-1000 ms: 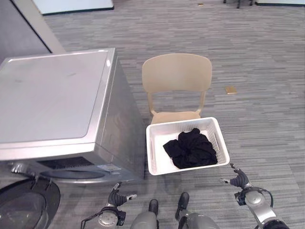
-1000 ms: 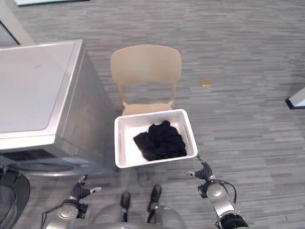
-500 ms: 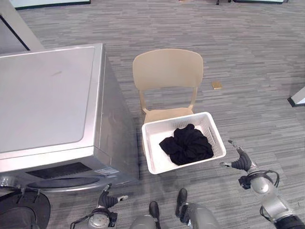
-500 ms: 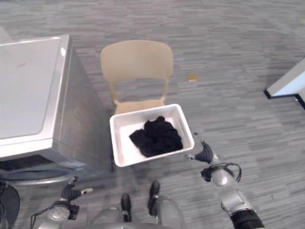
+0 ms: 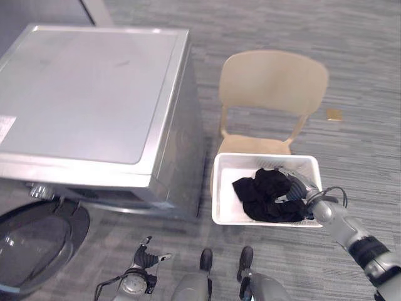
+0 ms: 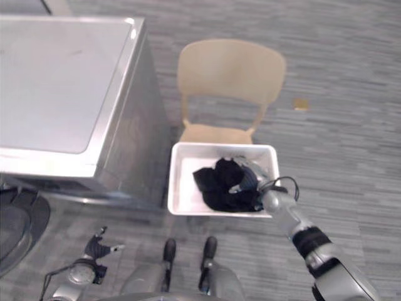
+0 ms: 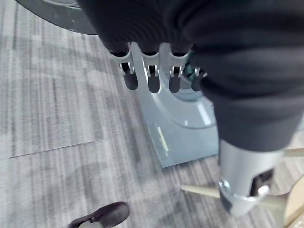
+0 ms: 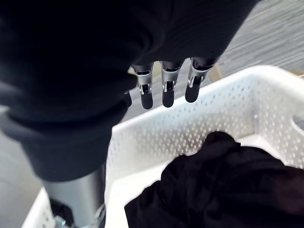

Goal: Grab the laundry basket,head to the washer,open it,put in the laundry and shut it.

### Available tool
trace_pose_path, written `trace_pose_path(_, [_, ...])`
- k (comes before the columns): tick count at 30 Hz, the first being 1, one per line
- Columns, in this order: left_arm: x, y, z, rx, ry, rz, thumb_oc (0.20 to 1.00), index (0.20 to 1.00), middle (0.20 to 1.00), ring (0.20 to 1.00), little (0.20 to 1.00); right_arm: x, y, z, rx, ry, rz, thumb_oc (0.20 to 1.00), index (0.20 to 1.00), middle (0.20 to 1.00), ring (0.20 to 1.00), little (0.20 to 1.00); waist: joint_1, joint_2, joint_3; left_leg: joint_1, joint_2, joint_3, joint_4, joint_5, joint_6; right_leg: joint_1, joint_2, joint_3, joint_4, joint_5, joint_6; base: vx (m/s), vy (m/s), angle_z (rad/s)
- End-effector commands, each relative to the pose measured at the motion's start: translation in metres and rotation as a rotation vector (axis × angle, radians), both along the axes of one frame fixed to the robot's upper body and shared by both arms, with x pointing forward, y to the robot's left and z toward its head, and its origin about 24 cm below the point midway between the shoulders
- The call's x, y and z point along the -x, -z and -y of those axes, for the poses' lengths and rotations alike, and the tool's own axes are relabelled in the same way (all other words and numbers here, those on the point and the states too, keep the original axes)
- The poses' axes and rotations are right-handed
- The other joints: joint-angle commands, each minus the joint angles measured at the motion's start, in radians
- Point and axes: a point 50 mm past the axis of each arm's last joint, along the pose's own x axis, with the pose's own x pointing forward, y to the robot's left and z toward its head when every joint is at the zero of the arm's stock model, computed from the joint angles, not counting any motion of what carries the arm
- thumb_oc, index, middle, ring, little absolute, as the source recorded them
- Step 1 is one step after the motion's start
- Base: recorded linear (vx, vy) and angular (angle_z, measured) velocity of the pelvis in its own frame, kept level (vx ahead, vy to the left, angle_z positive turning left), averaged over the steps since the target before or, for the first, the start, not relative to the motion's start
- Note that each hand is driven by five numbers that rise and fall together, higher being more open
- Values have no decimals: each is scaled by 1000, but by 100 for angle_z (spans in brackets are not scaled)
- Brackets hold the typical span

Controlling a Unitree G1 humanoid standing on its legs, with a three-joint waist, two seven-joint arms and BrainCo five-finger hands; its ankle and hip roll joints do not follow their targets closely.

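Washer door (image 5: 34, 241): open, at 8 o'clock, low beside the washer.
Washer (image 5: 94, 106): silver, at 10 o'clock.
Left hand (image 5: 145, 258): at 6 o'clock, low over carpet, fingers straight and apart, holding nothing.
Chair (image 5: 272, 88): tan, at 1 o'clock.
Laundry basket (image 5: 224, 188): white, on chair seat, at 4 o'clock.
Laundry (image 5: 266, 194): black, inside basket.
Right hand (image 5: 299, 187): over the laundry, fingers extended, not clamped.

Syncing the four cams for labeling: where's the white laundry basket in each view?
Left eye view: white laundry basket lower right of centre, on the floor before the chair.
Right eye view: basket at centre, below the chair.
Left wrist view: not in it.
Right wrist view: perforated wall just past the right hand.
Shared landmark: the black laundry inside the basket.
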Motion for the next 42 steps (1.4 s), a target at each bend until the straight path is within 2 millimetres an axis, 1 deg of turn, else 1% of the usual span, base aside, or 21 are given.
trace_pose_path(1, [-17, -15, -12, -46, -9, 94, 1000, 1000, 1000, 1000, 1000, -9, -1, -13, 38, -28, 42, 1000, 1000, 1000, 1000, 1000, 29, -27, 53, -78, -43, -35, 52, -31, 22, -11, -93, 34, 34, -26, 123, -102, -16, 30])
trace_pose_path(4, [-30, -20, -6, -37, 1, 136, 1000, 1000, 1000, 1000, 1000, -17, 6, -4, 101, 42, 18, 1000, 1000, 1000, 1000, 1000, 49, -13, 86, -133, -46, -61, 50, -6, 14, -54, -103, 9, 41, -27, 118, -89, -17, 26])
trace_pose_path(6, [-41, -26, -3, -34, 13, 174, 1000, 1000, 1000, 1000, 1000, -25, 5, 8, 156, 104, 17, 1000, 1000, 1000, 1000, 1000, 65, 2, 116, -175, -48, -76, 49, 8, 8, -95, -108, -9, 54, -29, 114, -118, -5, 27])
trace_pose_path(8, [-50, -32, 0, -29, 21, 208, 1000, 1000, 1000, 1000, 1000, -28, 5, 21, 183, 176, 8, 1000, 1000, 1000, 1000, 1000, 74, 13, 133, -209, -49, -85, 44, 24, 4, -131, -111, -19, 59, -28, 111, -112, 12, 31])
trace_pose_path(9, [-56, -35, 3, -16, 22, 227, 1000, 1000, 1000, 1000, 1000, -31, 1, 28, 187, 217, 15, 1000, 1000, 1000, 1000, 1000, 79, 20, 143, -227, -49, -88, 39, 32, 4, -152, -114, -24, 62, -26, 109, -154, 26, 25])
trace_pose_path(10, [-64, -41, 8, 6, 23, 262, 1000, 1000, 1000, 1000, 1000, -39, -12, 41, 195, 279, 43, 1000, 1000, 1000, 1000, 1000, 86, 29, 162, -264, -51, -91, 34, 48, 0, -185, -118, -33, 62, -23, 109, -113, 23, 11])
trace_pose_path(11, [-64, -41, 8, 7, 23, 262, 1000, 1000, 1000, 1000, 1000, -39, -12, 41, 195, 279, 43, 1000, 1000, 1000, 1000, 1000, 86, 29, 162, -265, -51, -91, 34, 48, 0, -186, -118, -33, 63, -23, 109, -128, 28, 6])
trace_pose_path(12, [-71, -45, 14, 29, 27, 292, 1000, 1000, 1000, 1000, 1000, -46, -26, 48, 179, 326, 79, 1000, 1000, 1000, 1000, 1000, 89, 34, 175, -289, -50, -93, 26, 62, -1, -213, -119, -37, 61, -17, 110, -55, 16, 2])
trace_pose_path(14, [-72, -46, 17, 40, 33, 297, 1000, 1000, 1000, 1000, 1000, -47, -29, 49, 166, 336, 85, 1000, 1000, 1000, 1000, 1000, 91, 35, 177, -296, -51, -94, 21, 66, -1, -222, -120, -38, 60, -14, 111, -43, 11, 5])
trace_pose_path(16, [-74, -47, 22, 60, 39, 306, 1000, 1000, 1000, 1000, 1000, -51, -37, 47, 111, 352, 118, 1000, 1000, 1000, 1000, 1000, 91, 33, 178, -299, -51, -94, 9, 71, -2, -226, -120, -39, 52, -9, 114, -9, 8, 8])
trace_pose_path(17, [-73, -47, 27, 68, 54, 305, 1000, 1000, 1000, 1000, 1000, -55, -45, 42, 63, 344, 152, 495, 495, 495, 495, 495, 91, 30, 177, -292, -50, -94, -4, 72, -1, -222, -119, -39, 45, -5, 115, 7, 8, 4])
trace_pose_path(18, [-73, -47, 27, 68, 54, 305, 1000, 1000, 1000, 1000, 1000, -55, -45, 42, 63, 344, 151, 250, 250, 250, 250, 250, 91, 30, 177, -291, -50, -94, -4, 72, -1, -221, -119, -39, 45, -5, 115, 0, 0, 0])
trace_pose_path(19, [-72, -46, 29, 77, 56, 303, 1000, 1000, 1000, 1000, 1000, -56, -47, 38, 32, 334, 164, 200, 200, 200, 200, 200, 90, 28, 175, -285, -52, -94, -8, 71, 0, -215, -118, -37, 39, -3, 116, 16, 2, -4])
trace_pose_path(22, [-71, -45, 31, 92, 51, 302, 1000, 1000, 1000, 1000, 1000, -58, -56, 28, -52, 310, 203, 200, 200, 200, 200, 200, 86, 21, 171, -267, -53, -95, -17, 68, 0, -199, -117, -32, 28, 2, 117, 11, 1, -2])
trace_pose_path(23, [-69, -45, 31, 97, 44, 303, 1000, 1000, 1000, 1000, 1000, -59, -62, 23, -103, 296, 234, 200, 200, 200, 200, 200, 84, 18, 171, -251, -52, -96, -20, 65, -1, -183, -118, -30, 21, 5, 119, 0, 0, 0])
trace_pose_path(29, [-68, -46, 31, 102, 44, 304, 1000, 1000, 1000, 1000, 1000, -59, -74, 15, -171, 256, 284, 200, 200, 200, 200, 200, 81, 13, 171, -226, -51, -96, -27, 60, -3, -154, -118, -31, 8, 11, 122, 0, 0, 0])
trace_pose_path(30, [-68, -45, 31, 104, 43, 300, 1000, 1000, 1000, 1000, 1000, -59, -81, 10, -214, 238, 313, 200, 200, 200, 200, 200, 80, 10, 171, -215, -50, -95, -31, 59, -4, -144, -118, -33, 4, 13, 122, 0, 0, 0])
trace_pose_path(32, [-67, -44, 32, 106, 46, 296, 1000, 1000, 1000, 1000, 1000, -58, -86, 5, -256, 220, 335, 200, 200, 200, 200, 200, 77, 8, 172, -208, -48, -94, -32, 58, -5, -135, -116, -32, 0, 14, 123, 0, 0, 0])
trace_pose_path(33, [-67, -44, 33, 105, 48, 295, 1000, 1000, 1000, 1000, 1000, -57, -93, -1, -309, 192, 363, 200, 200, 200, 200, 200, 73, 4, 171, -199, -47, -91, -36, 56, -6, -129, -115, -30, -3, 17, 124, 0, 0, 0])
trace_pose_path(38, [-68, -44, 35, 106, 49, 298, 1000, 1000, 1000, 1000, 1000, -54, -101, -7, -355, 162, 409, 200, 200, 200, 200, 200, 67, 0, 172, -191, -43, -89, -41, 57, -8, -121, -113, -30, -8, 17, 124, 0, 0, 0])
trace_pose_path(42, [-68, -43, 36, 106, 38, 294, 1000, 1000, 1000, 1000, 1000, -46, -100, -5, -377, 158, 433, 200, 200, 200, 200, 200, 58, -5, 173, -185, -42, -85, -49, 60, -10, -112, -110, -31, -13, 17, 125, 0, 0, 0])
